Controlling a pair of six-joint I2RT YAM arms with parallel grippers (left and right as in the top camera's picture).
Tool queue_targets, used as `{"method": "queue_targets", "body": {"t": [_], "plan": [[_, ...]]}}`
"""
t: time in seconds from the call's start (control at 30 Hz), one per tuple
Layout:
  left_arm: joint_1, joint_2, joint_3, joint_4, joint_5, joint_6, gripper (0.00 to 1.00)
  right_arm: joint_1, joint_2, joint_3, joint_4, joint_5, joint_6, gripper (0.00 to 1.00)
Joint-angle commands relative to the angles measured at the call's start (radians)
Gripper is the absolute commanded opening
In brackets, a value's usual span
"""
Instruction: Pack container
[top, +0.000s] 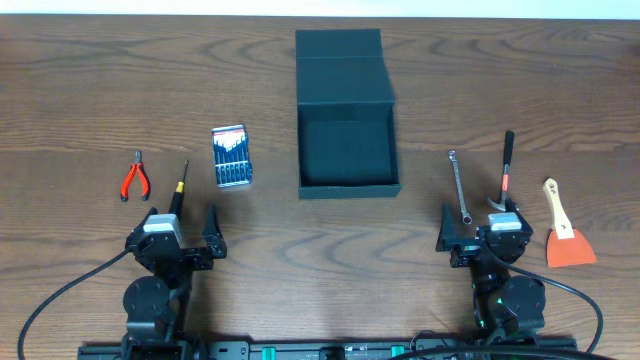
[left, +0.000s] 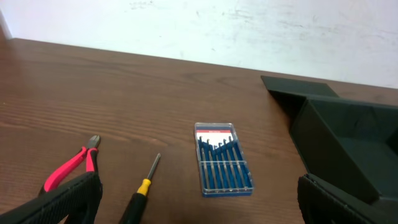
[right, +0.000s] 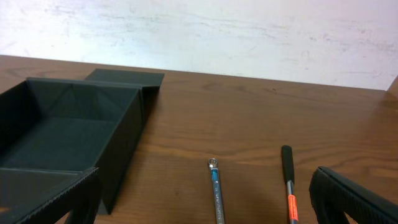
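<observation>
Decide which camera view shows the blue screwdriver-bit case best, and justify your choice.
The left wrist view. There the screwdriver-bit case lies large and central, its row of blue drivers and red label strip visible. The overhead view shows it whole but small. The right wrist view does not show it.

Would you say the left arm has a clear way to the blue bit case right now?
Probably yes: the left tool stands open near the bit case, with only bare table between them. The screwdriver and the container lie apart from it on either side.
</observation>
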Motion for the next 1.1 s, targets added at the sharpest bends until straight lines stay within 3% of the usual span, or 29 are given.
{"method": "queue_targets", "body": {"t": [0.0,0.23,0.43,0.63,0.87,1.07], "plan": [[-0.003,0.002,-0.023,-0.021,0.013,0.012,0.99,0.011,-0.006,-0.006,0.002,-0.041,-0.005,0.99],[-0.003,0.058,-0.022,-0.021,0.013,-0.011,0.99,0.011,-0.006,-0.005,0.047,-0.056,0.004,0.99],[-0.003,0.125,0.059,-0.048,0.013,-0.153,0.99,0.010,0.006,0.039,-0.009,-0.099,0.242,0.99],[-0.003,0.284,0.317,-0.285,0.013,-0.153,0.99,0.003,0.134,0.281,-0.276,-0.103,0.233,0.99],[-0.003,0.522,0.594,-0.592,0.013,-0.151,0.98,-0.029,0.539,0.708,-0.678,-0.184,0.209,0.99],[-0.003,0.623,0.689,-0.740,0.014,-0.149,0.99,-0.031,0.890,1.092,-1.090,-0.194,0.117,0.99]]}}
